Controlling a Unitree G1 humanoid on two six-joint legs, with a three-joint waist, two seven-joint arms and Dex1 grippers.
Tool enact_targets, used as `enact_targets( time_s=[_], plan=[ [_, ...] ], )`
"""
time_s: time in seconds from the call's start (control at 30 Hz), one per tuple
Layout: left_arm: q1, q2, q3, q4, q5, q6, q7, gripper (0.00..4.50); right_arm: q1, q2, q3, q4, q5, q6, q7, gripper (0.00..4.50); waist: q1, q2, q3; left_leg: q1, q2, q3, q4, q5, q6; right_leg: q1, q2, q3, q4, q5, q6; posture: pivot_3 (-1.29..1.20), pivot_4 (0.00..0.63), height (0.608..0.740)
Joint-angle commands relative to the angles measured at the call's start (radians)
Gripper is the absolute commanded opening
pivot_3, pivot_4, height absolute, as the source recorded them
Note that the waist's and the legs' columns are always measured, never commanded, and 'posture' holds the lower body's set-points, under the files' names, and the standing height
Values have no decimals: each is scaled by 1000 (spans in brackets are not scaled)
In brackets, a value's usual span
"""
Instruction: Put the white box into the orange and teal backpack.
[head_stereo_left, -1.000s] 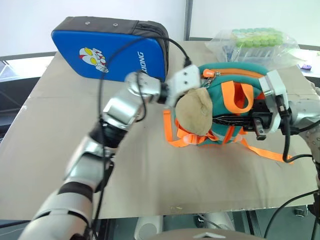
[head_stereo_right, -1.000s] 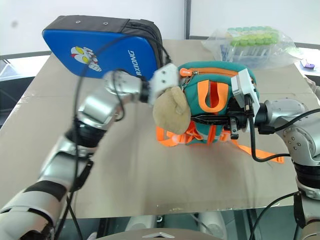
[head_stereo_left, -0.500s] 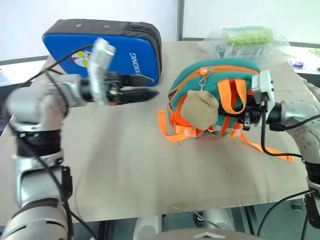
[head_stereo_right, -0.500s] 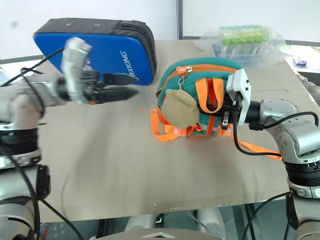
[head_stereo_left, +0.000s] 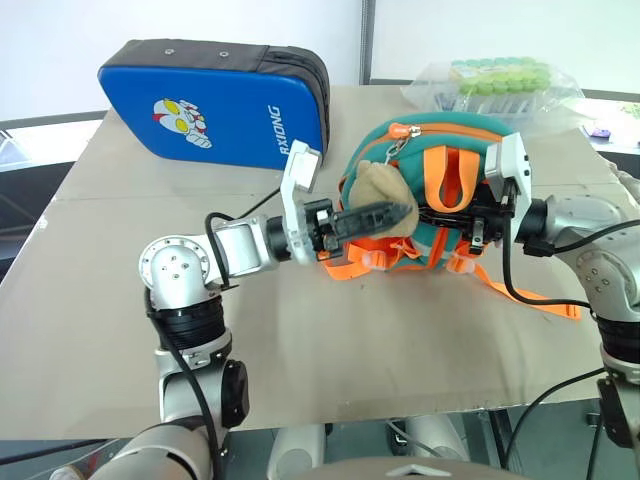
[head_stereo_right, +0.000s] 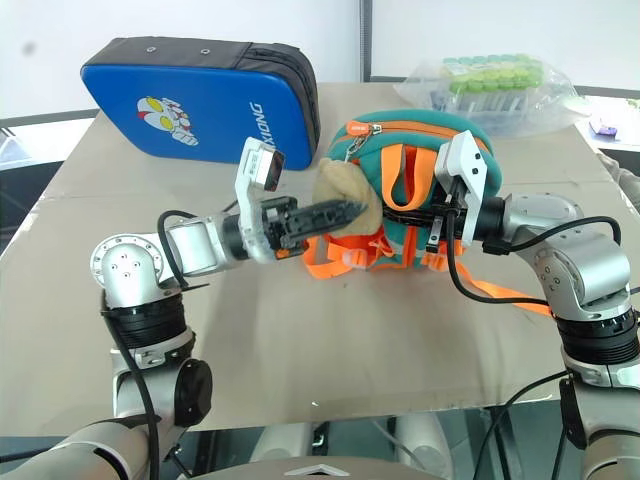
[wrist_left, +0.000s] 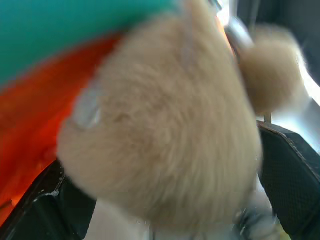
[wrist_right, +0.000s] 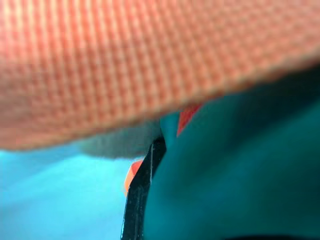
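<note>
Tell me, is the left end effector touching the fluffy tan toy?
Touching. The left wrist view shows the plush toy pressed between the left end effector's open fingers.

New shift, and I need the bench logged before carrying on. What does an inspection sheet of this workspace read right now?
Surface: tan table, flat, bare at the front.
Job's things: orange and teal backpack at the centre, with a plush toy hanging on its front.
Clutter: blue padded case at the back left; clear bag of green-capped tubes at the back right.
Grippers: left hand open, with its fingers on either side of the plush toy. Right hand shut, against the backpack's orange straps.
Cables: black cable looped at the left arm; another hangs from the right wrist.
Surroundings: white wall behind.
</note>
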Motion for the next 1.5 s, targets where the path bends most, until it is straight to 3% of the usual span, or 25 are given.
enact_targets(
  time_s=[0.03, 0.1, 0.23, 0.3, 0.37, 0.6, 0.77, 0.87, 0.97, 1.13, 1.2, 1.33, 1.4, 1.5],
  plan=[
    [-1, 20, -26, 16, -217, -109, 143, 4426, 6, -10, -26, -40, 12, -7, -4, 0, 3, 0, 0, 0, 0, 0, 0, 0, 0, 0, 0, 0, 0, 0, 0, 0, 150, 740],
    [10, 29, -60, 24, -264, -143, 196, 4196, 9, -7, -29, -40, 12, -8, -12, 0, 4, 0, 0, 0, -1, -1, 0, 0, 0, 0, -1, 0, 0, 0, 0, 0, 150, 740],
    [37, 68, -105, 5, -306, -184, 224, 2711, 4, 15, -50, -29, 13, -7, -62, 0, 7, 0, 0, -1, -3, 1, 0, 0, 0, 0, -2, 0, -1, 0, 0, 0, 150, 740],
    [52, 131, -99, -29, -300, -174, 186, 2005, -10, 37, -86, -7, 20, 7, -124, 0, 6, 0, 0, -1, -3, 2, 0, 0, 0, 0, -2, 0, -1, 0, 0, 0, 150, 740],
    [66, 202, -63, -38, -308, -179, 145, 1610, -25, 60, -142, 19, 38, 34, -200, 0, 0, 0, 0, 0, -2, 3, 0, 0, 0, 0, -1, -1, 0, 0, 0, 0, 150, 740],
    [120, 398, 47, 63, -301, -210, 11, 1555, -47, 83, -310, 74, 130, 117, -378, 0, 3, 0, 0, 0, -1, 4, -1, 0, 0, 0, 0, -1, -1, 0, 0, 0, 150, 740],
    [266, 448, 69, 126, -187, -226, -38, 1521, -56, 91, -393, 111, 162, 130, -497, 0, 3, 1, 0, -1, -1, 5, -4, 0, 0, -1, 0, 0, -3, 0, 0, 0, 150, 740],
    [363, 420, 38, 148, -77, -259, 7, 1516, -75, 106, -421, 134, 165, 114, -585, 0, 2, 0, 0, -1, -1, 7, -6, 0, 0, -3, 0, 1, -3, 0, 0, 0, 150, 740],
    [402, 327, 21, 217, 108, -391, 143, 1507, -89, 121, -445, 130, 191, 106, -662, 0, 12, 1, -1, 0, -2, 6, -7, 0, 0, -2, -1, 1, -2, 0, 0, 0, 150, 740],
    [332, 198, -35, 226, 242, -454, 143, 1504, -91, 119, -473, 58, 302, 139, -739, 0, 25, 1, -1, -1, -2, 7, -5, 0, 0, -2, -1, 1, -3, 0, 0, 0, 150, 740],
    [263, 170, -102, 294, 380, -489, 154, 1504, -113, 120, -475, 19, 335, 142, -785, 0, 32, 0, -1, -1, -3, 6, -5, 0, 0, -2, -1, 1, -2, 0, 0, 0, 150, 740],
    [145, 127, -113, 362, 504, -568, 94, 1503, -159, 174, -427, -93, 425, 147, -924, 0, 24, 1, -1, -2, -4, 6, -5, 0, 0, -2, -1, 2, -2, 0, 0, 0, 150, 740],
    [105, 114, -100, 354, 520, -576, 62, 1503, -137, 163, -363, -160, 399, 170, -938, 0, 21, 1, -1, -2, -4, 6, -6, 0, 0, -3, -1, 2, -2, 0, 0, 0, 150, 740],
    [86, 165, -182, 263, 643, -620, -92, 1500, -49, 140, -257, -246, 383, 225, -911, 0, 14, 1, -1, -5, -4, 6, -10, 1, 0, -6, -1, 2, -2, 0, 0, 0, 150, 740]
  ],
)
